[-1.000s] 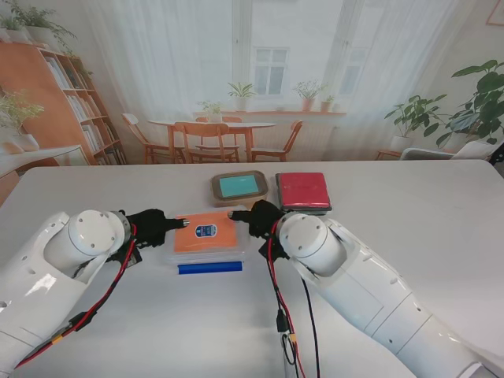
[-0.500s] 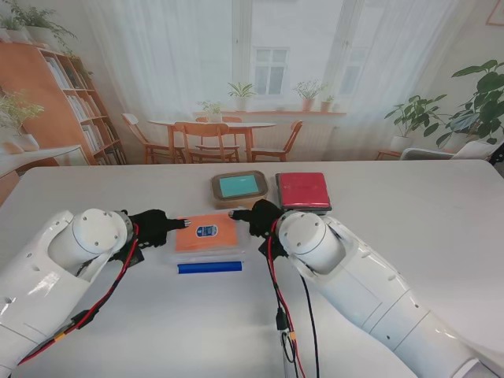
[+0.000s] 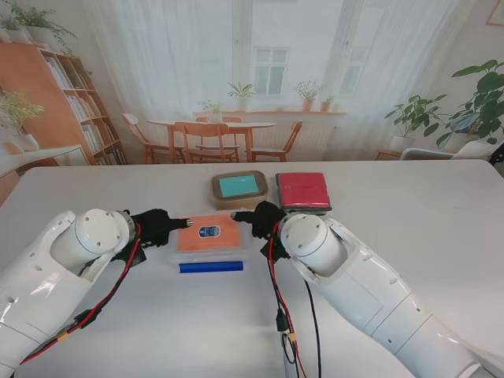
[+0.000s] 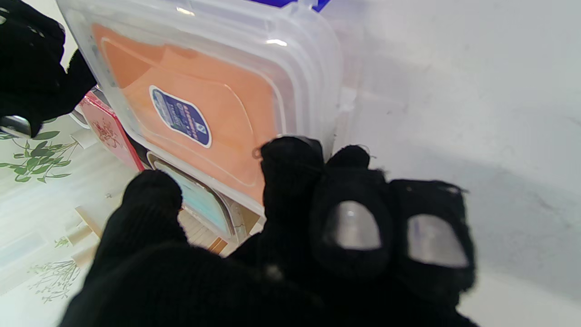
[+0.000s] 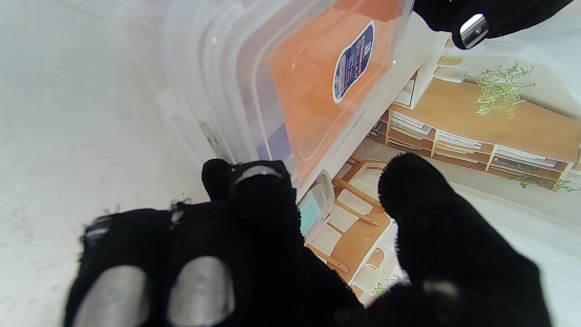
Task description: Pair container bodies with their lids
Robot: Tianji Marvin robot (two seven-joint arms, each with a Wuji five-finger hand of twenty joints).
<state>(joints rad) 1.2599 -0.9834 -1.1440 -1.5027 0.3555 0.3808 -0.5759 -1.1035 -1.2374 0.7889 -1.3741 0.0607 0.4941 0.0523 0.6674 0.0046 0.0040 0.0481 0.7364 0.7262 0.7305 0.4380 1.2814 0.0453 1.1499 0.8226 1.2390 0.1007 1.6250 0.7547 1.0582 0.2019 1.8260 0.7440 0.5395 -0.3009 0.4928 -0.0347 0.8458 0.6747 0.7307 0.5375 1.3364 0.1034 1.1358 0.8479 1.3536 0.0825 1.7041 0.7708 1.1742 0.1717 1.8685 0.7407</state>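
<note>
A clear plastic container with an orange top and a blue sticker (image 3: 209,234) sits at the table's middle, held between both hands. My left hand (image 3: 157,226) grips its left end and my right hand (image 3: 260,218) grips its right end. In the left wrist view a fingertip (image 4: 290,159) rests on the edge of the orange top (image 4: 199,113), the thumb apart beneath. The right wrist view shows the same hold on the container (image 5: 317,77). A flat blue latch flap sticks out from the container's near side.
Farther from me stand a brown container with a teal lid (image 3: 239,187) and, to its right, a red square container (image 3: 303,191). The white table (image 3: 409,228) spreads wide on both sides. Cables hang along both arms.
The orange-topped container stays where it was between the hands. Both hands keep their hold.
</note>
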